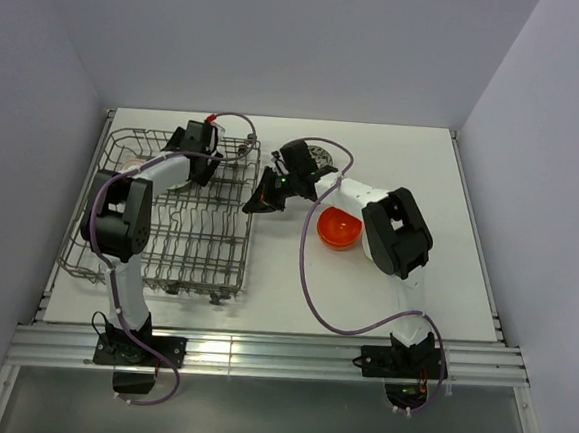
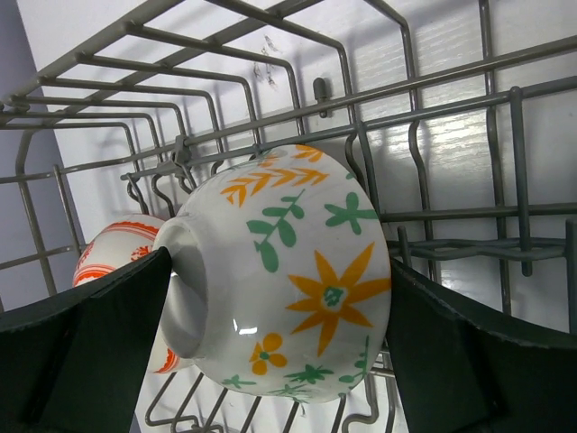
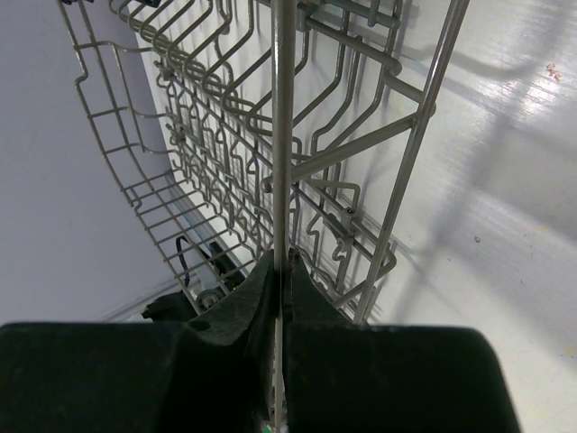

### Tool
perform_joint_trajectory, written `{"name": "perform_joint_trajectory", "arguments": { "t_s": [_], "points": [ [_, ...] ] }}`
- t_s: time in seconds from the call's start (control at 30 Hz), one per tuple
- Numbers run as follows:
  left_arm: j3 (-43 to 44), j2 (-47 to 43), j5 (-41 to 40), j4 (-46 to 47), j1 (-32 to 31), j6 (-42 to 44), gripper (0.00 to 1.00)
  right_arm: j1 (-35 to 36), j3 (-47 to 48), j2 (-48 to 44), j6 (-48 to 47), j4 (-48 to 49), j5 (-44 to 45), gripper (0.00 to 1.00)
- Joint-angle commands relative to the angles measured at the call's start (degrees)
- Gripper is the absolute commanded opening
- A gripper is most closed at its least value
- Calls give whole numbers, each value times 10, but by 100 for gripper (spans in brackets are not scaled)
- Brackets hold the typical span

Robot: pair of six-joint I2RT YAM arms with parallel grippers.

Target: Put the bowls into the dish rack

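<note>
The grey wire dish rack [image 1: 201, 255] stands on the left of the table. My left gripper [image 1: 202, 159] is inside its far end, open around a white bowl [image 2: 288, 271] with orange flowers and green leaves, resting on its side between both fingers among the tines. A pale bowl with red-orange pattern [image 2: 117, 245] sits in the rack just left of it. My right gripper [image 1: 260, 202] is shut on a wire of the rack's right rim [image 3: 281, 135]. A glossy orange bowl [image 1: 337, 227] sits on the table under the right arm. A grey-patterned bowl [image 1: 322, 159] sits behind that arm.
The rack's upright tines [image 2: 514, 162] stand close around the flowered bowl. The right arm's purple cable [image 1: 310, 278] loops over the table in front of the orange bowl. White walls enclose the table on the left, back and right.
</note>
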Motion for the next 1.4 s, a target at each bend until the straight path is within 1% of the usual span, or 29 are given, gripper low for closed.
{"name": "perform_joint_trajectory", "arguments": {
  "t_s": [0.0,0.2,0.37,0.57,0.77,0.87,1.27,1.37],
  "points": [
    [15,4,48,-54,6,-22,99,-4,20,4,-40,-15,-5,0],
    [33,-7,115,-94,7,-38,99,-4,23,6,-40,-15,-5,0],
    [51,-9,149,-121,7,-45,99,-4,28,7,-40,-17,-5,0],
    [48,-18,135,-111,6,-49,99,-4,30,8,-40,-21,-6,0],
    [26,-34,68,-69,-4,-37,100,-5,34,12,-40,-20,-6,0],
    [19,-41,53,-57,-8,-31,99,-4,37,13,-40,-22,-6,0],
    [41,-42,81,-96,-23,-41,99,-4,45,18,-43,-28,-7,0],
    [43,-54,88,-97,-23,-52,99,-4,46,19,-47,-30,-7,0]
  ]
}}
